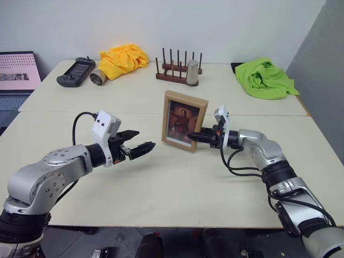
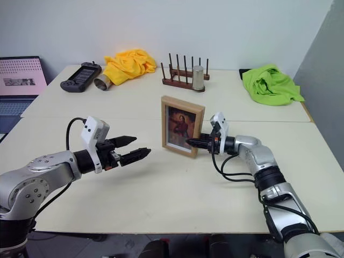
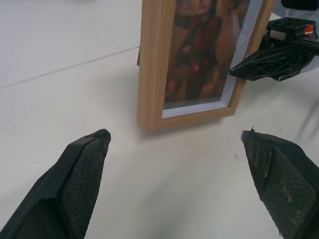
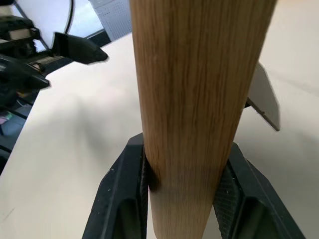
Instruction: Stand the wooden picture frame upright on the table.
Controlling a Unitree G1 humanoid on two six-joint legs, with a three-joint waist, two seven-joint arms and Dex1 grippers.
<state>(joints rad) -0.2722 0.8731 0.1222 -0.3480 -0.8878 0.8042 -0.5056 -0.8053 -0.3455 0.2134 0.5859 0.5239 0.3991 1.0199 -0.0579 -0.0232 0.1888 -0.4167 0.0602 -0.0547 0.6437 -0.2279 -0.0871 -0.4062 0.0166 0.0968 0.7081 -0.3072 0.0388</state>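
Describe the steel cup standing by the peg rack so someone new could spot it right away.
Start at the far half of the table, beyond the seam. Between the yellow cloth and the green cloth sits a dark wooden peg rack; the steel cup stands at its right end. Unlike the other metal cup, lying sideways, it's upright.

Wooden picture frame upright on table; right claw pinching its edge; left claw spread, apart.

Bare table lies open between the left gripper and the picture frame. The right gripper, clamped on the frame's edge, blocks that side.
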